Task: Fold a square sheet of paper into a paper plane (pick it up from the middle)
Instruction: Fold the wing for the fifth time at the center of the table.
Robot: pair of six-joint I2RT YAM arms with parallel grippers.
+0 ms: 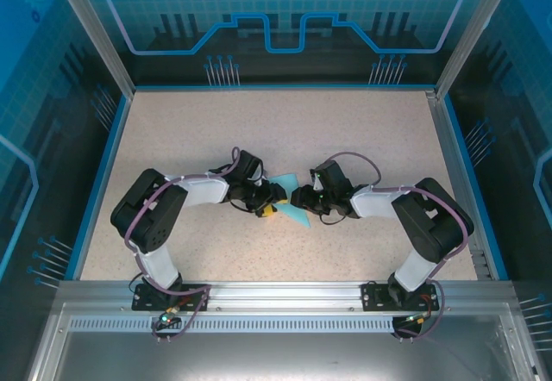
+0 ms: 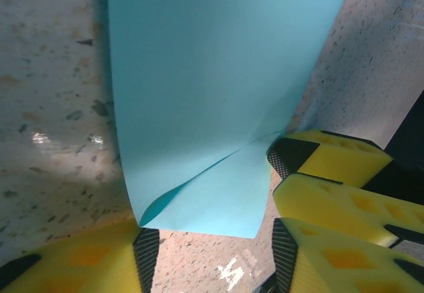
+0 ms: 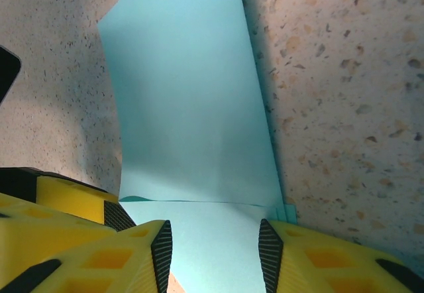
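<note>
Now, mid-table, the left gripper (image 1: 272, 204) sits with its yellow fingers (image 2: 86, 263) parted wide. The cyan sheet (image 2: 212, 81) lies folded on the speckled table (image 1: 259, 122), its near edge just ahead of them. Over to the right gripper (image 1: 299, 197): jaws spread too, straddling the sheet's creased end, though whether the pads (image 3: 161, 253) touch paper is hard to call.

Table (image 1: 302, 131) was a speckled beige slab with a blue rim, mostly bare out to the far, left and right edges. The only thing lying on it was the square sheet of paper (image 1: 297, 215), light cyan, around the middle. Up close the sheet wasn't flat: one creased flap was folded over.
</note>
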